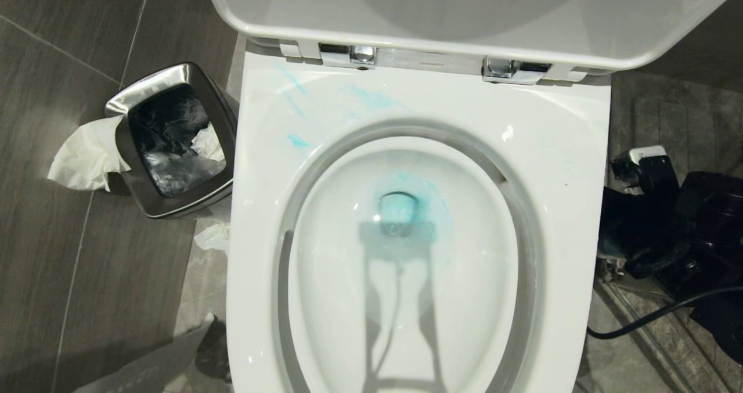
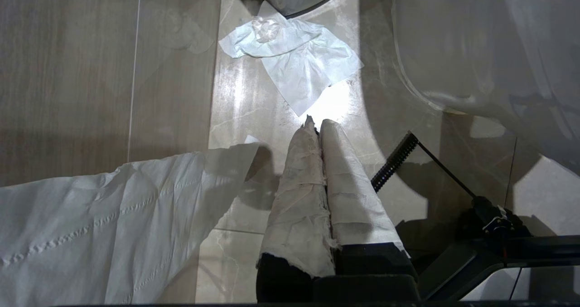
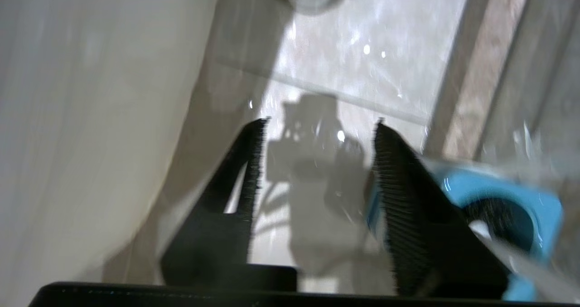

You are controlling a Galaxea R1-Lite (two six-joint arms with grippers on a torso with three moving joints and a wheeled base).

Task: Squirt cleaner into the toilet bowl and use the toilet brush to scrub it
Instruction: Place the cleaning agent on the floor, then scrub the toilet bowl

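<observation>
Fingers [image 3: 317,193] apart beside blue holder [image 3: 521,207]

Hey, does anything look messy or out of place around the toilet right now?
Yes. Turquoise cleaner is smeared on the back of the toilet bowl rim instead of inside it. A tissue hangs over the edge of the steel waste bin, and another crumpled tissue lies on the floor beside the bowl.

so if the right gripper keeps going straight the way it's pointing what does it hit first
Most likely the bare floor tile. The right gripper is open and empty, pointing between the toilet bowl wall and the blue holder, where the toilet brush sits. Depth is unclear.
</observation>
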